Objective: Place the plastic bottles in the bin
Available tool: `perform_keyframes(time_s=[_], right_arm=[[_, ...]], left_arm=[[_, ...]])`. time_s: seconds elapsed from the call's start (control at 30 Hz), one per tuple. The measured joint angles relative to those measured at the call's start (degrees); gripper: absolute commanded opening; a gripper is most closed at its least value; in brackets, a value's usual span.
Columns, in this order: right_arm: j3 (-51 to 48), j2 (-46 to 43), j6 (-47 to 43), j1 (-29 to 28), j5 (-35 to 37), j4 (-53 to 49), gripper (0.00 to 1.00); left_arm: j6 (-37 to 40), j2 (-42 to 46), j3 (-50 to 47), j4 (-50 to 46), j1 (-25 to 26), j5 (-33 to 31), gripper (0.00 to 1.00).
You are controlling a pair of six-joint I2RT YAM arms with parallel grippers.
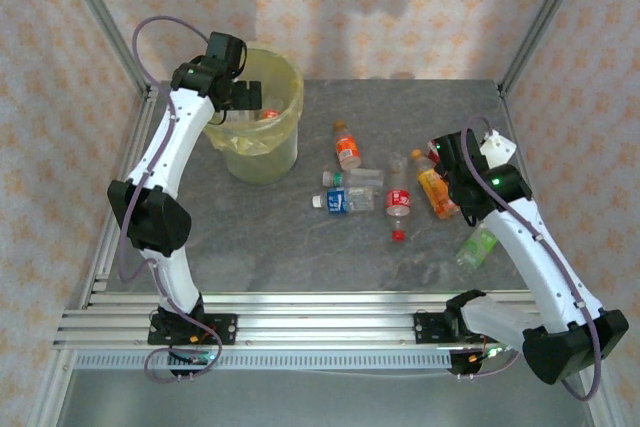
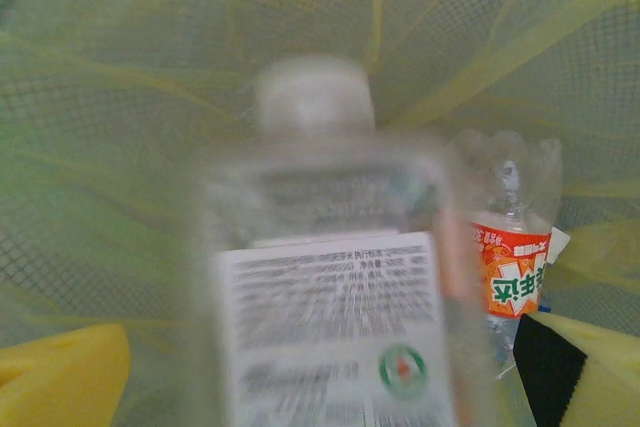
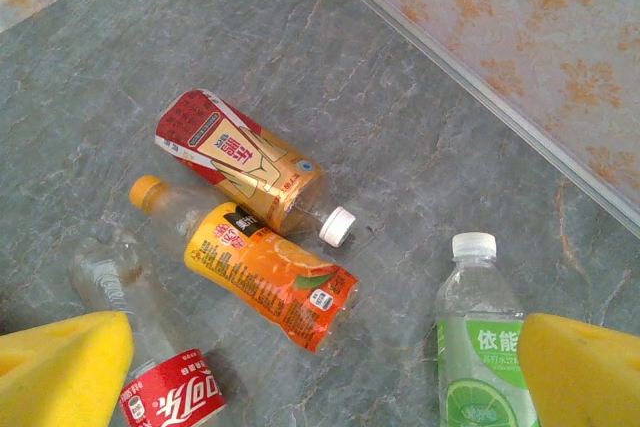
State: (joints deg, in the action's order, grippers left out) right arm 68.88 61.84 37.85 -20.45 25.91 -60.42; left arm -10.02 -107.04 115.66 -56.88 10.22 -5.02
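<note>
My left gripper [image 1: 245,97] hangs over the bin [image 1: 262,152], which is lined with a yellow-green bag [image 2: 120,127]. Its yellow fingers [image 2: 60,377] stand wide apart, open. Between them a clear white-capped bottle [image 2: 330,277] shows blurred, touching neither finger. An orange-labelled bottle [image 2: 510,267] lies inside the bin. My right gripper [image 1: 447,162] is open above bottles lying on the table: a gold-and-red one [image 3: 240,157], an orange juice one [image 3: 262,272], a red cola one [image 3: 165,387] and a green lime one [image 3: 480,357].
More bottles lie mid-table: an orange one [image 1: 347,147], a clear one [image 1: 355,178] and a blue-labelled one [image 1: 345,202]. Patterned walls and metal frame posts [image 1: 535,17] enclose the grey tabletop [image 1: 300,247]. An aluminium rail [image 1: 320,322] runs along the near edge.
</note>
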Motion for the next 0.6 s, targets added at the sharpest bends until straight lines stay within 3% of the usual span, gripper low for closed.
perform_keyframes(time_s=[0.6], right_arm=[[1.7, 2.4, 0.3, 0.2, -0.2, -0.9, 0.99]], left_arm=[[-2.5, 9.3, -5.1, 1.8, 0.0, -1.3, 1.0]])
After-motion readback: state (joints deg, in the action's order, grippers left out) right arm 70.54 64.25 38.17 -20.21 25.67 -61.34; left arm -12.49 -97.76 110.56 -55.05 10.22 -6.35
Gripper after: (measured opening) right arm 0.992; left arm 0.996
